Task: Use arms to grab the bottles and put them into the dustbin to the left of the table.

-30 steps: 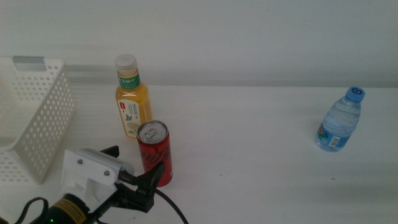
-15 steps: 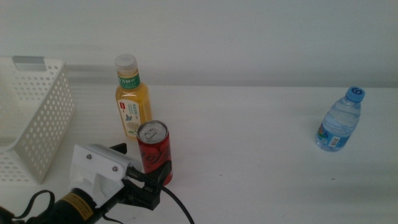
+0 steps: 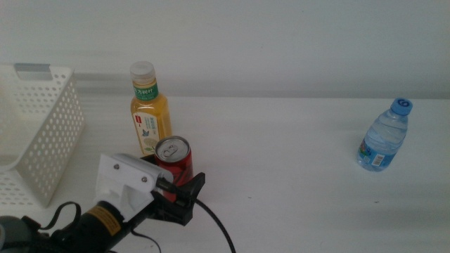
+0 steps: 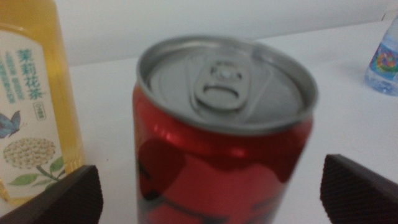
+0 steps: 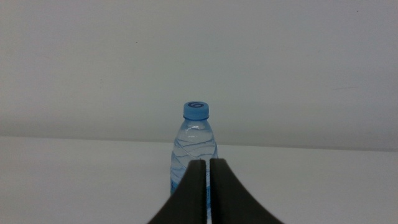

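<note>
left gripper straddles the red can

the left gripper (image 3: 179, 184) sits at the near left of the plain white tabletop (image 3: 281, 161), jaws spread wide on either side of the red aluminium soda can (image 4: 221, 130), not pressing it. just behind the can stands the yellow plastic juice bottle with white cap (image 3: 149, 110). the white perforated plastic basket (image 3: 42, 133) is far left, cut off by the edge. the small clear blue-capped water bottle (image 5: 194, 143) stands far right, ahead of the right gripper (image 5: 207, 186), whose jaws are together and empty.

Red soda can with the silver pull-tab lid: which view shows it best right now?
The left wrist view: the red soda can fills the frame between the left gripper's open fingers. The middle view shows its lid and upper body behind that gripper. The right wrist view doesn't show it.
</note>
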Robot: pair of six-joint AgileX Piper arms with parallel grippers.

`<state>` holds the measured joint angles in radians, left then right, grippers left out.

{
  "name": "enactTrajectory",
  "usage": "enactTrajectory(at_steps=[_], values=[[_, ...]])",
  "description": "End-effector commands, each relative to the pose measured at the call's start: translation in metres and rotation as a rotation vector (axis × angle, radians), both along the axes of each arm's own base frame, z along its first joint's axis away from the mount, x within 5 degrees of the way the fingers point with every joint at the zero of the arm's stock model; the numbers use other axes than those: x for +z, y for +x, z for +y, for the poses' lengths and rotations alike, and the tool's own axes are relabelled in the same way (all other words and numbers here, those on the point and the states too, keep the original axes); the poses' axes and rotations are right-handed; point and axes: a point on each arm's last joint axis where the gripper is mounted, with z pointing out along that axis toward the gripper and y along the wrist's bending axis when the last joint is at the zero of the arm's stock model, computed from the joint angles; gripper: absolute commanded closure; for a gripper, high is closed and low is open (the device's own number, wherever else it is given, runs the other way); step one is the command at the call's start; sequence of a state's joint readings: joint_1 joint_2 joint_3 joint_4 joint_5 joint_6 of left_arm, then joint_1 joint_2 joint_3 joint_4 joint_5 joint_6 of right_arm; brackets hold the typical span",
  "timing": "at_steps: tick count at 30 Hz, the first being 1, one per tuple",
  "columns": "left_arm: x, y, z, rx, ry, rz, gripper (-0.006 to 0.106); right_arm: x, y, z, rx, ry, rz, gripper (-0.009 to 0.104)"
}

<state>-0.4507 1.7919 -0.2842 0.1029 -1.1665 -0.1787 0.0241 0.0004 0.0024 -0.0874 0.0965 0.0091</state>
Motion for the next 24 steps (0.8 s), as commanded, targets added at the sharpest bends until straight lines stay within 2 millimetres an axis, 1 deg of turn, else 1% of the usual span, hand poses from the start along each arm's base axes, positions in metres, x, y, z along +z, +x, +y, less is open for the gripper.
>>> enactTrajectory(at_steps=[1, 6, 17, 21, 24], values=[[0.001, 0.005, -0.005, -0.003, -0.005, 0.011, 0.007, -0.009, -0.001, 0.000, -0.005, -0.010, -0.010, 0.097], [0.002, 0.015, -0.009, -0.002, 0.013, 0.028, 0.007, -0.009, -0.001, 0.000, -0.005, -0.010, -0.010, 0.097], [-0.015, 0.019, -0.012, -0.006, -0.020, 0.028, 0.007, -0.009, -0.001, 0.000, -0.005, -0.010, -0.010, 0.097], [-0.016, 0.022, -0.015, -0.017, -0.013, 0.010, 0.007, -0.009, -0.001, 0.000, -0.005, -0.010, -0.010, 0.097], [-0.016, 0.025, -0.016, -0.020, -0.007, 0.000, 0.010, -0.009, -0.001, 0.000, -0.005, -0.010, -0.010, 0.097]])
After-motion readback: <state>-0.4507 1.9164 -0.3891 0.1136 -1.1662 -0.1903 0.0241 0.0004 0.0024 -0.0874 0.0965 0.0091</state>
